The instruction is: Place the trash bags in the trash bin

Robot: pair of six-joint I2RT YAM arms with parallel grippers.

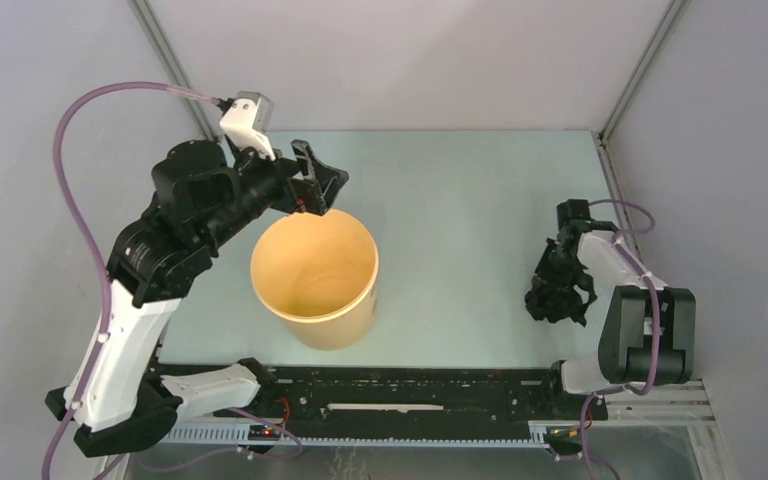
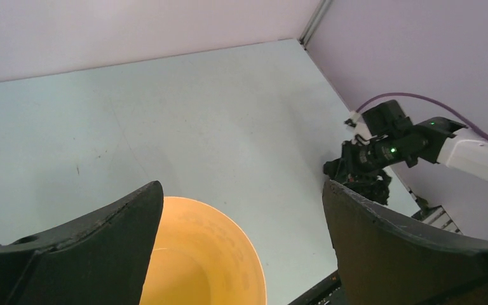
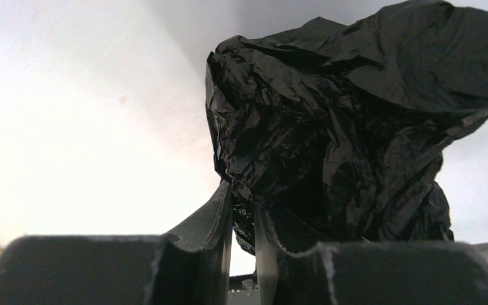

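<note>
I can make out no writing, label, brand or number in any of my three views. Pale patches on the inside wall of the trash bin point(image 2: 232, 264) are too blurred to read.

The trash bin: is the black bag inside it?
No, the trash bin is bare inside; the black bag is far to its right.

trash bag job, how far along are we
Grasp done: right gripper is shut on the crumpled trash bag, far from the yellow bin. Remaining: carry it over and drop it in; the bin looks empty. The left gripper hovers open by the bin's rim.
</note>
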